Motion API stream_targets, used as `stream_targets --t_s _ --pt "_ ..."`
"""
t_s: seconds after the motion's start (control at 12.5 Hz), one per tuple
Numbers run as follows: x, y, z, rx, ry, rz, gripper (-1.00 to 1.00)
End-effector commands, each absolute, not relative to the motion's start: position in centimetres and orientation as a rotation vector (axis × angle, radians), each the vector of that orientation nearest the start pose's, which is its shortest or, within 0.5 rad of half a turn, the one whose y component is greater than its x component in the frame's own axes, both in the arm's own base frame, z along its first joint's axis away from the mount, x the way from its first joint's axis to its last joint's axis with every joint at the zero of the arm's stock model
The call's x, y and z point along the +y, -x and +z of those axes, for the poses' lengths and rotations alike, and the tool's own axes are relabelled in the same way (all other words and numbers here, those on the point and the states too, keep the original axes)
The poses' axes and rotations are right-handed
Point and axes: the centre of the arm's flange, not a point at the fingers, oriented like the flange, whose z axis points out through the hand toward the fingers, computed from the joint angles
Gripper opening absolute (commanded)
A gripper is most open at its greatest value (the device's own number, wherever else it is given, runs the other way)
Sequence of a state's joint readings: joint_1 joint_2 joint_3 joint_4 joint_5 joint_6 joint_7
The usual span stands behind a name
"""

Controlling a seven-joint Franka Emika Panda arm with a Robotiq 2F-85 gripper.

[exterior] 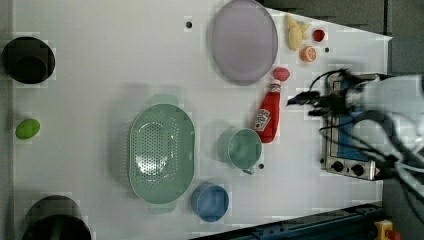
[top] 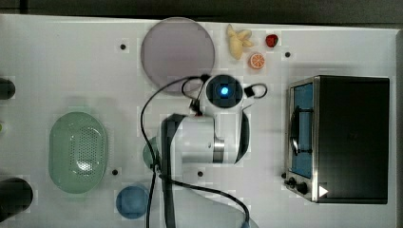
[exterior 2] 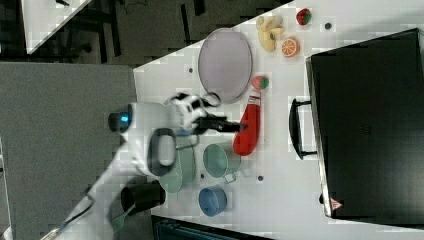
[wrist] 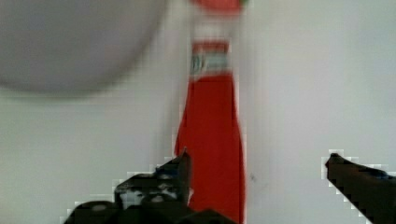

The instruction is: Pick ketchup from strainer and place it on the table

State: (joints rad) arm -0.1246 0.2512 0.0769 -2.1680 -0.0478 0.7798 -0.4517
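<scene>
Closest in, in the wrist view, we see the gripper (wrist: 257, 163) with its fingers (wrist: 180, 170) spread wide to either side of the ketchup (wrist: 212, 140), gripping nothing; we read this as a release, the jaws parted so the bottle rests on its own. The ketchup (exterior: 268, 116) lies on its side on the table (exterior: 100, 85), cap toward the grey plate (exterior: 243, 40) and a small strawberry (exterior: 281, 74) just beside the cap. In the left view, the green mug (exterior: 244, 148) sits just beside the bottle's base. Farther off, the strainer (exterior: 161, 150) holds nothing, well apart from the bottle, so we judge the placing essentially done. The toaster oven (top: 338, 138) stands beyond, clear of the work.
</scene>
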Motion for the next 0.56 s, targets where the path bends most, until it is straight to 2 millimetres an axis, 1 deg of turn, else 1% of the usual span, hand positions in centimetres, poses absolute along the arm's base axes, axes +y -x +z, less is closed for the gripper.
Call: stream_targets --t_s 0.08,0.24,0.32,0.4,0.56 --pt "-5.1 -59.7 40.7 0.762 3.052 -0.177 1.0" --pt "-5.3 -60.7 45.2 0.99 2.99 -0.138 1.0" --pt "-5.3 -61.0 47.4 1.065 2.966 -0.125 1.0" --pt "-5.2 -61.0 49.3 1.106 2.96 -0.086 1.0" --pt "-4.9 -60.6 52.5 1.117 2.975 0.001 1.0"
